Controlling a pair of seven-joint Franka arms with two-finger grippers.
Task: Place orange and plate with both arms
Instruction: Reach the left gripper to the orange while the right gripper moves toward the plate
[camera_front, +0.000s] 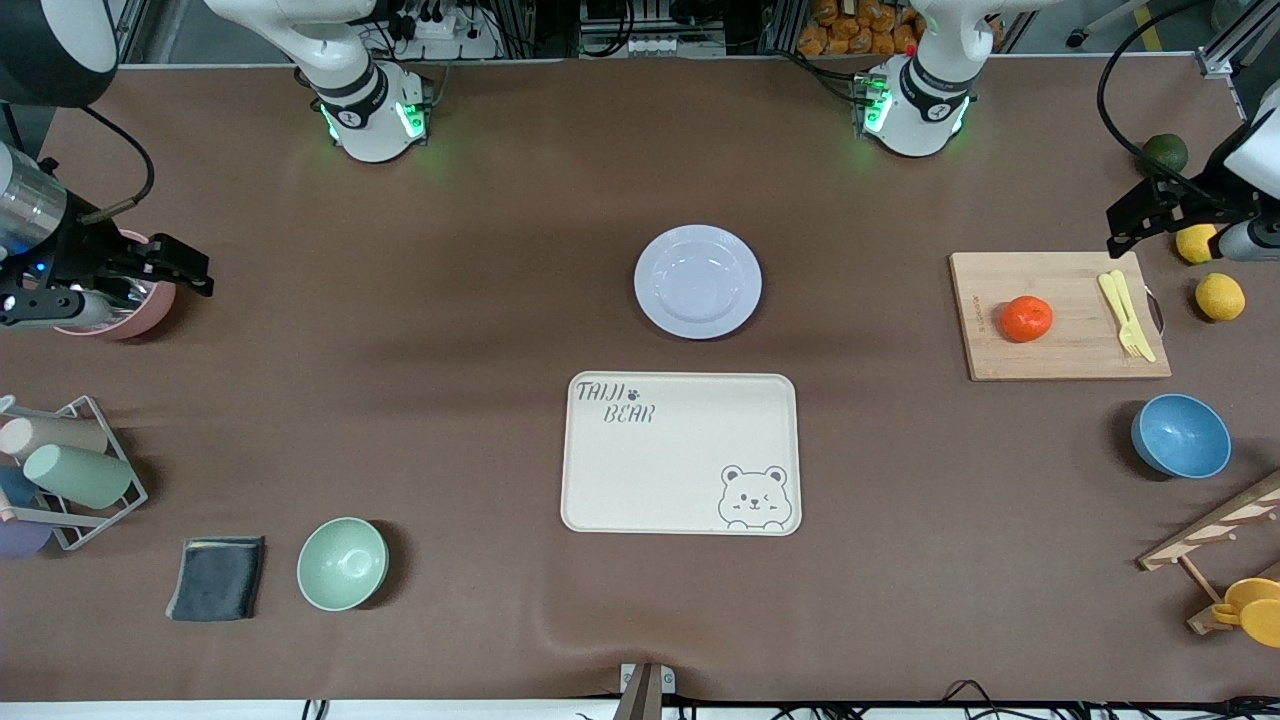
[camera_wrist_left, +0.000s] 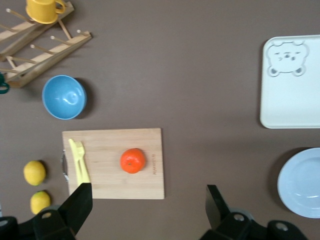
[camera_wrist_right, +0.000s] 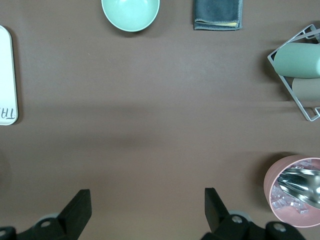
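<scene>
The plate (camera_front: 697, 281) lay bare on the table mat, just beside the cream bear-printed tray (camera_front: 681, 453) and farther from the front camera than it, about midway between the 2 arm bases, so either arm could have reached it, and the empty tray looked like the likely place for it. The bamboo cutting board (camera_front: 1060, 315), toward the left arm's end of the table, carried the orange (camera_front: 1026, 318) with a yellow fork (camera_front: 1126, 313) apart from it on the same board. The left gripper (camera_front: 1135, 216) hovered over that end, near the board and 2 lemons (camera_front: 1220, 296), jaws spread wide and empty, which suited a drop onto the fruit. The right gripper (camera_front: 180, 268) hung by the pink cup (camera_front: 130, 310) at its own end, fingers (camera_wrist_right: 77, 212) apart, holding nothing, waiting.
</scene>
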